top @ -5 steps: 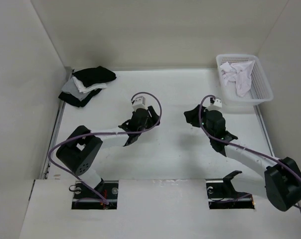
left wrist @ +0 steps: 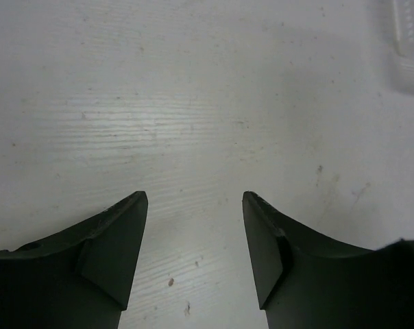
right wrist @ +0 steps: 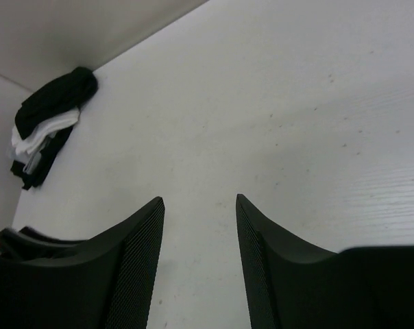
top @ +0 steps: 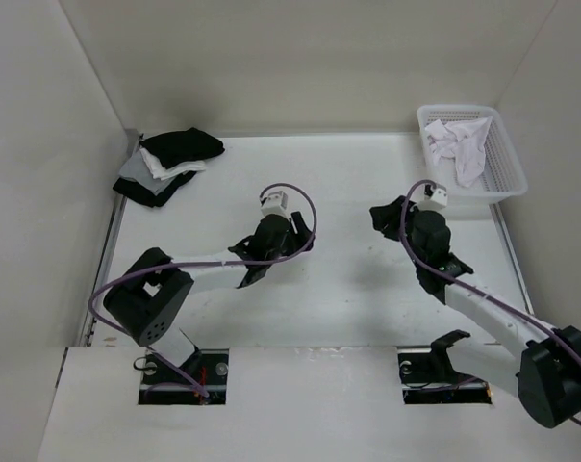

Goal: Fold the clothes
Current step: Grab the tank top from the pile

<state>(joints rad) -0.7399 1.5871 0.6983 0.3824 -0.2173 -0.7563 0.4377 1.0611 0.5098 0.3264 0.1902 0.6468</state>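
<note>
1. Where the two arms leave their bases at my near edge of the table (top: 348, 298), I see both reaching out over bare white board.
2. The left gripper (left wrist: 193, 199) hovers above the middle of the table, its jaws spread wide with only the tabletop between them.
3. The right gripper (right wrist: 197, 200) sits a little farther out on the right side, jaws less widely open and holding nothing, pointed toward the far left corner.
4. In that far left corner lies a pile of black, grey and white garments (top: 165, 164), well apart from both grippers.
5. At the far right stands a white mesh basket (top: 510, 168), and the white T-shirt (top: 461, 144) lies crumpled inside it, untouched by either arm.
</note>
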